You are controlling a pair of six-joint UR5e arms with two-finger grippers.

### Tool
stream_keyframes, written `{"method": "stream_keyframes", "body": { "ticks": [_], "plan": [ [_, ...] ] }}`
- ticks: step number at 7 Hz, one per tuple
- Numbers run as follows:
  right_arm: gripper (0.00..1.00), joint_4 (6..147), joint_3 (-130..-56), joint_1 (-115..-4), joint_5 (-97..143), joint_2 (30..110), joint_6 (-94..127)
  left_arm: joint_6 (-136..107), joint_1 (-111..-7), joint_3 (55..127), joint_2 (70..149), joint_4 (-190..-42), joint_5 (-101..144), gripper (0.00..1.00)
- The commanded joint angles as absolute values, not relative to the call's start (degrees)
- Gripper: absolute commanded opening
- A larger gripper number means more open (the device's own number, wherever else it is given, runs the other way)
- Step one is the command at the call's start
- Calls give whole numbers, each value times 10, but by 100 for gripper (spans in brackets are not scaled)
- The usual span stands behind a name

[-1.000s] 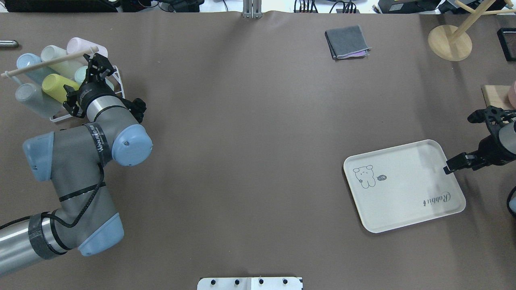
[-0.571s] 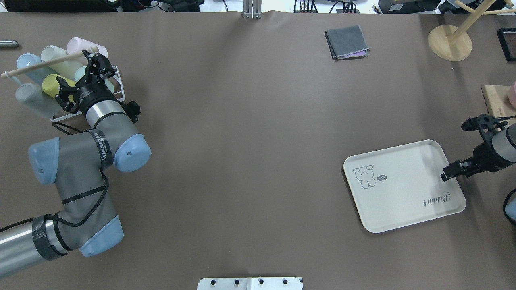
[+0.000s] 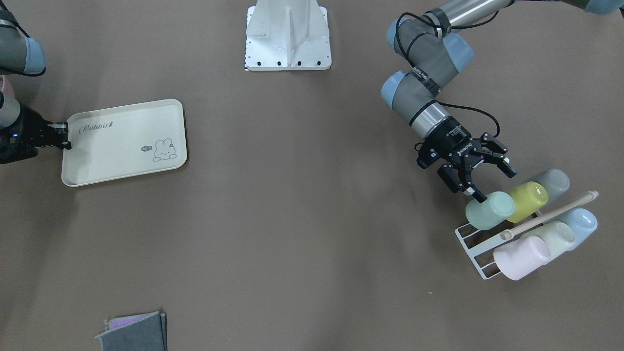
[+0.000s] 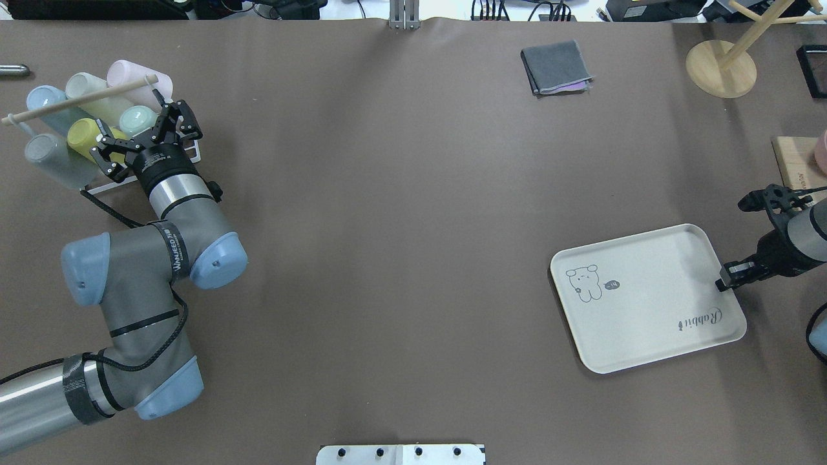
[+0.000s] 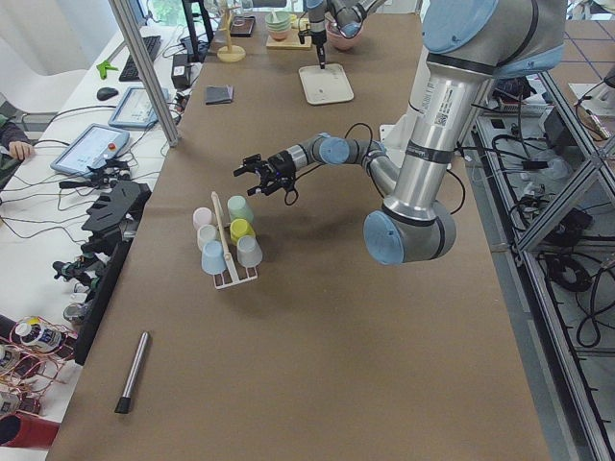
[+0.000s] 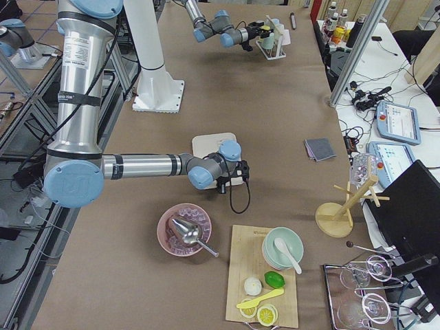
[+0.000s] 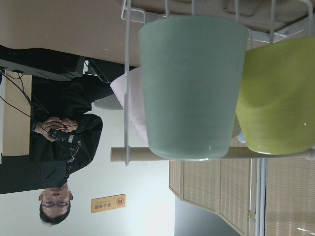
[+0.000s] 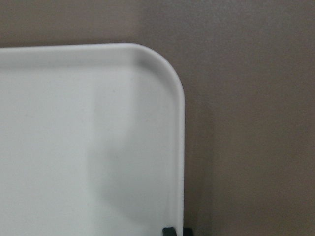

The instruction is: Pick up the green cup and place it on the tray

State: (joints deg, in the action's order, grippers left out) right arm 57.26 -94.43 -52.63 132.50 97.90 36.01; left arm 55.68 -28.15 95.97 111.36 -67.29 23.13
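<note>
The green cup (image 4: 137, 119) stands upside down in a white wire rack (image 3: 470, 241) at the far left, beside a yellow-green cup (image 4: 84, 132). It fills the left wrist view (image 7: 192, 88), side toward the camera. My left gripper (image 4: 143, 134) is open wide, just short of the cup's side and not touching it (image 3: 491, 184). The cream tray (image 4: 646, 303) lies flat on the right and holds nothing. My right gripper (image 4: 722, 284) is closing on the rim, low at the tray's right edge (image 8: 183, 147).
The rack also holds pink, pale whitish-green, blue and grey cups under a wooden dowel (image 4: 77, 100). A folded grey cloth (image 4: 557, 66) and a wooden stand (image 4: 720, 68) sit at the back right. A cutting board (image 4: 791, 158) is at the right edge.
My left gripper has stayed by the rack, turned its wrist and spread its fingers wide. My right gripper has shifted slightly along the tray's right edge.
</note>
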Motion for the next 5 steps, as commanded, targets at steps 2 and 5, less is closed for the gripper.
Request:
{"method": "stream_keyframes", "body": {
  "ticks": [2,5],
  "plan": [
    [0,569,-962,-539,1375,976,359,558,-272,916,1114,-723,227,98],
    [0,574,-994,-562,1420,935,400,558,-270,861,1119,-778,215,98]
  ]
}}
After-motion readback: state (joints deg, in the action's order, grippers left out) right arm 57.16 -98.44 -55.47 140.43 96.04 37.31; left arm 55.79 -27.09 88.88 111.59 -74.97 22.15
